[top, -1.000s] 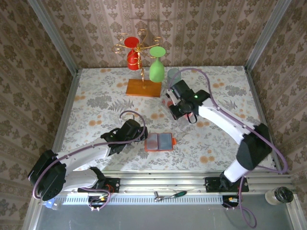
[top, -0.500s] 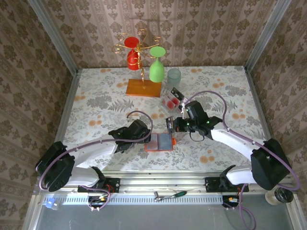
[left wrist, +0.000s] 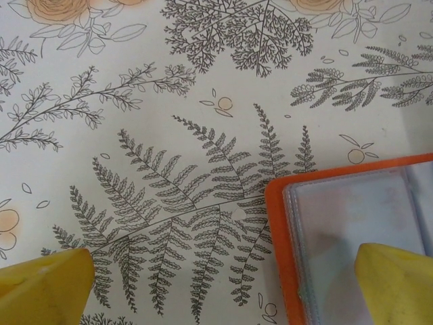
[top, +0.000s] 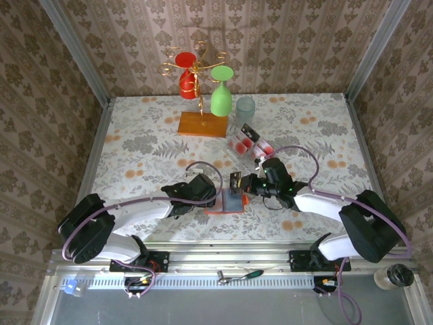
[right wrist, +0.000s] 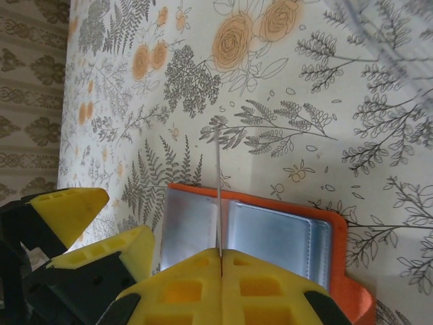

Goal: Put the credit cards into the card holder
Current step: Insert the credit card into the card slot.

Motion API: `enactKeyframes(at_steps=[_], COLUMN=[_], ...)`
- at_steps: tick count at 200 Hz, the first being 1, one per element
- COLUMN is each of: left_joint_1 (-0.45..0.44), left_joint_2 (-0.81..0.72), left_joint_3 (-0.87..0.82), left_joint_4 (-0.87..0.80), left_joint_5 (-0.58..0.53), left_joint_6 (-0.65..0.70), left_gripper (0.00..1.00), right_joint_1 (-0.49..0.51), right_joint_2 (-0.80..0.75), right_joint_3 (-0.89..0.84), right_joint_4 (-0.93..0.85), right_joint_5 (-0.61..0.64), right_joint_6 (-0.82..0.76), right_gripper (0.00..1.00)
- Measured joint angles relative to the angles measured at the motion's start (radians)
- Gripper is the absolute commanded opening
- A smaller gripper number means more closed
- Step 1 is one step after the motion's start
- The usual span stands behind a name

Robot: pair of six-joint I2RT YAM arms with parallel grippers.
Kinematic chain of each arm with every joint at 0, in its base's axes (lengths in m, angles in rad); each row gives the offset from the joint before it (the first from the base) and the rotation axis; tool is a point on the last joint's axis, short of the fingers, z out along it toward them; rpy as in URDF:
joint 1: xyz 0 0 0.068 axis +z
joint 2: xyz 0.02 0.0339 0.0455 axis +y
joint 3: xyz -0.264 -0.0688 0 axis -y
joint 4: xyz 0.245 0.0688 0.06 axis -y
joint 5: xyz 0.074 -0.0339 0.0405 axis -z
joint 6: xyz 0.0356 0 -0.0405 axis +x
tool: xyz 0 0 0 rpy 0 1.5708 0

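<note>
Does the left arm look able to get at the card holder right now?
Likely yes: the open left gripper straddles the card holder's left edge, with nothing in between.

A: Bright and even overhead, lit from above; faint shadow of the glass rack (top: 203, 124) on the back wall (top: 284, 40).
B: Agreed. Sheen on the card holder's (right wrist: 340, 233) clear sleeves; blurred streak at the right wrist view's top-right corner.

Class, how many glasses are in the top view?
3: a red glass and a green glass hang on the rack; a clear glass stands beside it.
</note>
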Motion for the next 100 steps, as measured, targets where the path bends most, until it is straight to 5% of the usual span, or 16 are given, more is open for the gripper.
enactKeyframes(at_steps=[100], left_joint_1=[-0.035], left_joint_2=[0.023], left_joint_3=[-0.028], left_joint_4=[-0.004], left_joint_5=[-0.029], left_joint_6=[-0.041], left_gripper=[1.0], right_joint_1=[0.056], right_joint_2=[0.09], right_joint_3=[-0.069], right_joint_4=[0.22], right_joint_5=[-0.001], right_joint_6=[0.06], right_gripper=[0.0])
